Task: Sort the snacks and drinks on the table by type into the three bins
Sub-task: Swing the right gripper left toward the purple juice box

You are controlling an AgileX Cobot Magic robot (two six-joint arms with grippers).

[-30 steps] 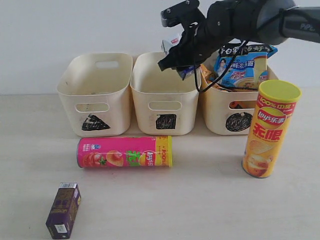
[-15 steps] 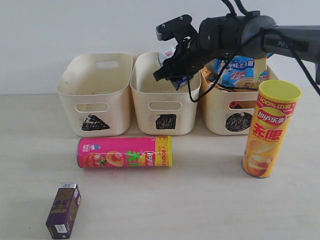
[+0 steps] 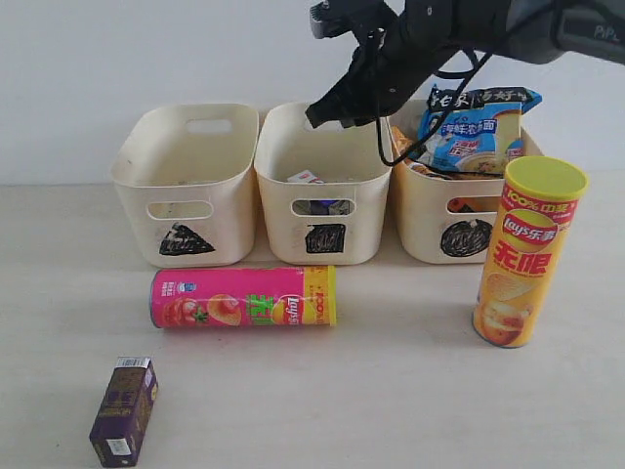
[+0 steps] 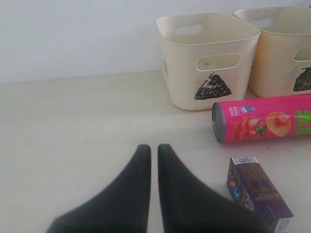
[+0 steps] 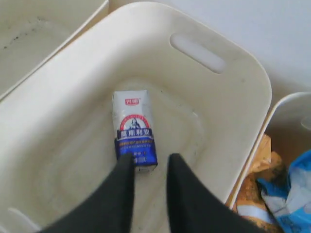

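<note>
Right tool is hovering over the square bin, fingers slightly spread and gripping nothing. The blue and white carton is lying flat on that bin's floor. Left tool is sitting pressed together over the counter, empty. Pink tube and purple carton are lying on the counter, and the orange-yellow tube is standing by the circle bin.

Bins: smooth cream plastic, faint sheen. Pink tube, 6 o'clock of middle bin: glossy printed wrap. Noodle packets: crinkly shiny film. Purple carton: coated card. Table: matt.
</note>
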